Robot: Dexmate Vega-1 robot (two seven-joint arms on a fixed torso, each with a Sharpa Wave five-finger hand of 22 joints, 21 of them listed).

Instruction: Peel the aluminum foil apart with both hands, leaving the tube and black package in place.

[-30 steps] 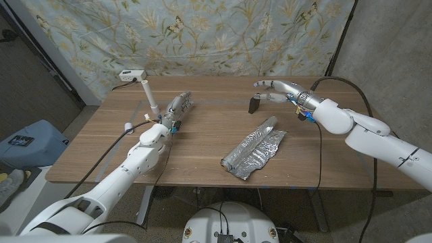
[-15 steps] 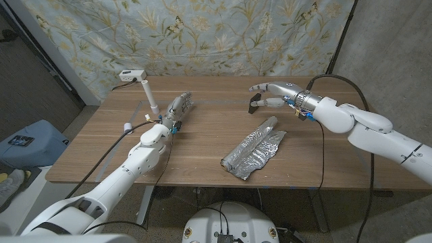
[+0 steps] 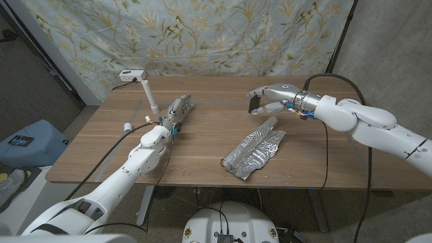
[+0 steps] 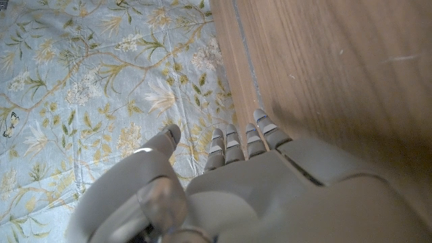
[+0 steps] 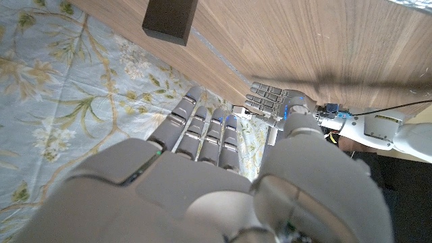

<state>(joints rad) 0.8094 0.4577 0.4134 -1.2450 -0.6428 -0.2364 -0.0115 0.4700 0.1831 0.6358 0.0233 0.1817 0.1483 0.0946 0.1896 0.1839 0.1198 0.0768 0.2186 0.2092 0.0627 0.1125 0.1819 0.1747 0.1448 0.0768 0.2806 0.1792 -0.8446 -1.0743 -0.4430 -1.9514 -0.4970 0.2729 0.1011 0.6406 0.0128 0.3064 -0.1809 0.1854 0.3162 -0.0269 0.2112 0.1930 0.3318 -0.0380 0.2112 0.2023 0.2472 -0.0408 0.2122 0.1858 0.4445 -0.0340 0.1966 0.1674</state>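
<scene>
Shiny foil (image 3: 254, 154) lies crumpled on the wooden table (image 3: 202, 148), a little right of the middle of the head picture and near the front edge. It is long and wrinkly and slants up toward the right. No hand touches it.

Up and to the right of the foil is the right hand (image 3: 270, 98). It hangs over the table with its fingers (image 3: 260, 92) loosely spread and a bit bent, holding nothing. A small black package (image 3: 255, 104) sits right under those fingers, and I cannot tell if they touch it. In the right wrist picture the black package (image 5: 169, 21) lies on the wood past the fingertips.

On the left side of the head picture is the left hand (image 3: 178, 111), well apart from the foil. Its fingers (image 4: 236, 143) are straight and close side by side, with the thumb a bit apart. It holds nothing.

A white tube (image 3: 151, 97) stands up, leaning a little, near the upper left of the table. A small white box (image 3: 131, 75) sits at the back edge behind it. A flowery cloth (image 3: 196, 34) hangs at the back.
</scene>
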